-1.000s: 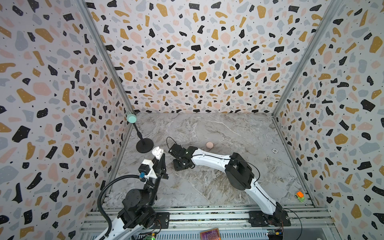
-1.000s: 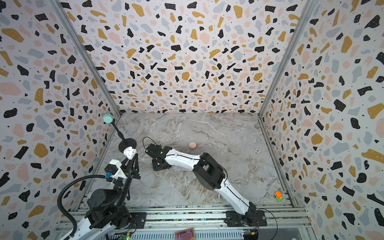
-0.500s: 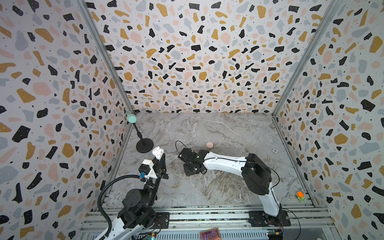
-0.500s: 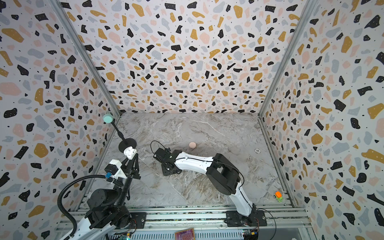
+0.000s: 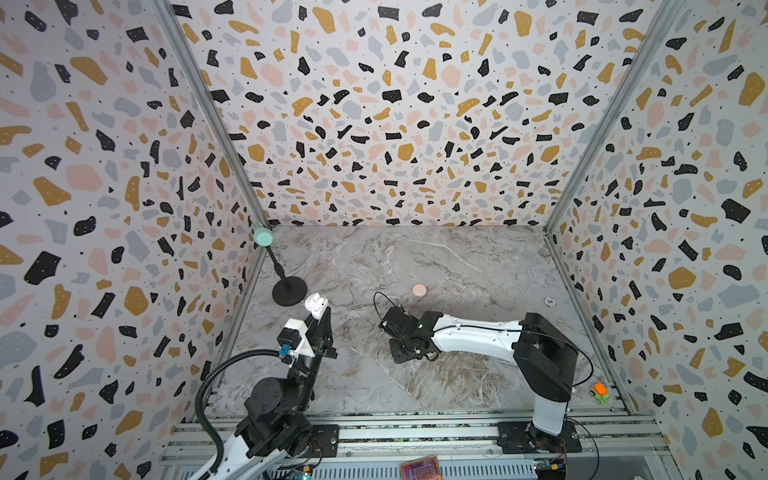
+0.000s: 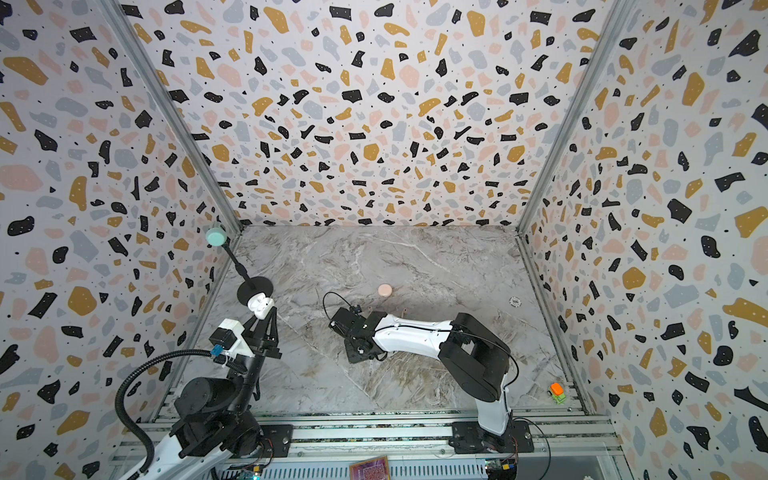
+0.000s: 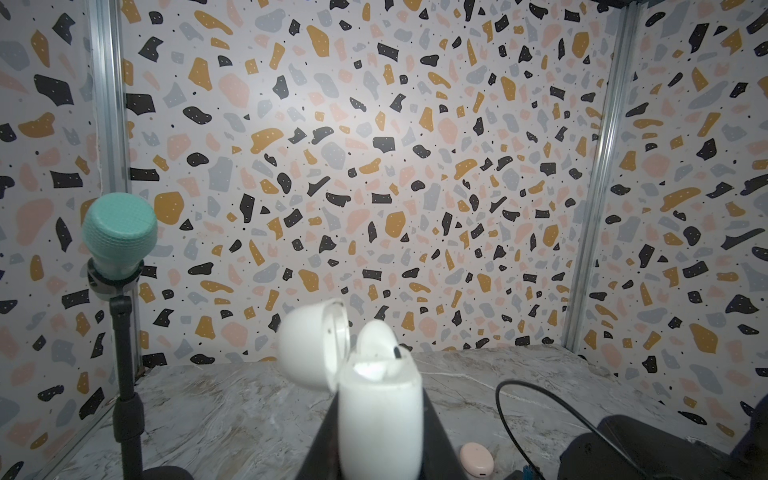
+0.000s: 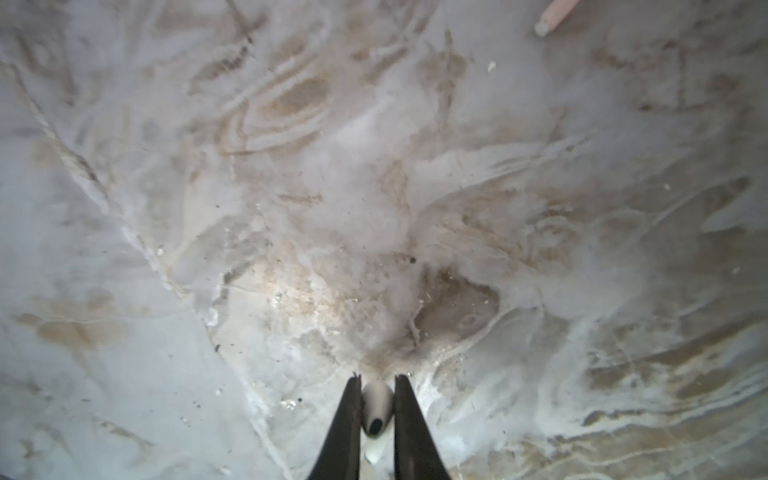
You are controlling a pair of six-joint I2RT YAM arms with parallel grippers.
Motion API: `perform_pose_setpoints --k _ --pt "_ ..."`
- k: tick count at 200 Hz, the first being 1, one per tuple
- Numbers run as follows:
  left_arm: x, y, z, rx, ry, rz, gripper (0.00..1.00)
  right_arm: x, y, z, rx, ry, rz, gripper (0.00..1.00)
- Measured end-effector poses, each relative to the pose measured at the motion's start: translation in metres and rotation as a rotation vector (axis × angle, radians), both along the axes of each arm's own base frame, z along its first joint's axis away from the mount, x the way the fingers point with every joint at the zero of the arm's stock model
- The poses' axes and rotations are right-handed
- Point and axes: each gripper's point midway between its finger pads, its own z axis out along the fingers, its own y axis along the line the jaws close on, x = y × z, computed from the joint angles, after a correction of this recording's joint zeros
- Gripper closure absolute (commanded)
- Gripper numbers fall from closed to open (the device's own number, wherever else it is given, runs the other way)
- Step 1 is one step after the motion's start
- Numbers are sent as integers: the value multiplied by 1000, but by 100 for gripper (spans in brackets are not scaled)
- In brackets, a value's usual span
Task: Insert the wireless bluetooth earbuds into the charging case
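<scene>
One white earbud point(image 8: 376, 409) sits clamped in the right gripper point(image 8: 377, 380); left gripper point(image 5: 318, 319) clasps the open case point(image 7: 380, 419).

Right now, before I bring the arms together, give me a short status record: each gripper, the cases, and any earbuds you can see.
left gripper: shut on the white case, raised off the table
white case lid: open, with a seated earbud standing in the case
right gripper: shut on the held earbud, white, over bare table
pink case: closed, on the table, touched by neither gripper
pink stem: on the table, only partly in view
</scene>
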Motion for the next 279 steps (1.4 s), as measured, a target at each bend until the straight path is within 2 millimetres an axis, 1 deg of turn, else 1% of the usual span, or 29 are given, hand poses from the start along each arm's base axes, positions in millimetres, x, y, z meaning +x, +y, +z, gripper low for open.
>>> perform_pose_setpoints --k 21,74,145,198,241,279 --pt "0 0 0 0 -1 -3 100 -3 -5 -6 -15 9 0 87" --pt "0 -1 0 1 -1 -4 100 -1 -2 -5 -1 2 0 86" --pt "0 -1 0 1 -1 -4 100 -5 -1 -5 -3 2 5 79" --pt "0 -1 0 1 -1 -4 100 -12 0 -6 -9 -2 16 79" --pt "0 -1 0 1 -1 -4 100 -13 -5 -4 -16 -16 14 80" --pt "0 -1 0 1 -1 -4 100 -13 -5 -2 -20 -28 17 81"
